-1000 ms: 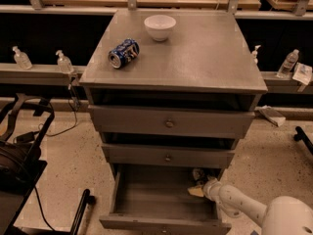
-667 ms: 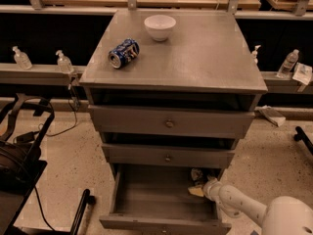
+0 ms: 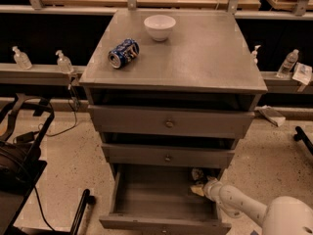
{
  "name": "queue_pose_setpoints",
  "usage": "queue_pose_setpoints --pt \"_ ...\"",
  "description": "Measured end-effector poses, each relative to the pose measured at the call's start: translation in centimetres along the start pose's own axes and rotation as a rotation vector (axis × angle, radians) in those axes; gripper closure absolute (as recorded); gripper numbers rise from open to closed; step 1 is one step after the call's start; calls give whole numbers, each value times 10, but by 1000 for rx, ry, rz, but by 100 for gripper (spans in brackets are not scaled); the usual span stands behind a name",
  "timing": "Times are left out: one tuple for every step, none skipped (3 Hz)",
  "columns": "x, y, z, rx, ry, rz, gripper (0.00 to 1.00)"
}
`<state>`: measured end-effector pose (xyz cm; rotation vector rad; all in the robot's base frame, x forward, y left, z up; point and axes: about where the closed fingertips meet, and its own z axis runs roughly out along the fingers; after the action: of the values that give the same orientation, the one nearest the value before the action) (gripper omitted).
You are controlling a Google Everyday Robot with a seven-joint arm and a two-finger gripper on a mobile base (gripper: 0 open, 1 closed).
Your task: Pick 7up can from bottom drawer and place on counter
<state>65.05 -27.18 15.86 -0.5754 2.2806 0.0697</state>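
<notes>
7up can (image 3: 197, 174) in open bottom drawer (image 3: 161, 202), hand (image 3: 198, 190) beside; counter (image 3: 195, 53) grey metal.

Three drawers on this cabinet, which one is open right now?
The bottom drawer, deepest, is pulled out; the top drawer and middle drawer, both knobbed, are pushed in. The end effector is inside the open one, at its back right.

End effector (image 3: 199, 189) at the bottom drawer's (image 3: 161, 224) right rear corner, partly hidden under the drawer above (image 3: 168, 156) (7up can (image 3: 197, 174) there barely discernible); arm (image 3: 239, 204) cut off lower right.
</notes>
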Motion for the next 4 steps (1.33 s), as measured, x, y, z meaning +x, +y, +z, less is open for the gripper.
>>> queue_pose_setpoints --pt "4 10 8 -42 24 -13 36" --pt "-1 9 3 -42 24 -12 31" --pt "0 16 6 -70 43 -18 33" --pt "-1 15 5 -70 43 -18 40"
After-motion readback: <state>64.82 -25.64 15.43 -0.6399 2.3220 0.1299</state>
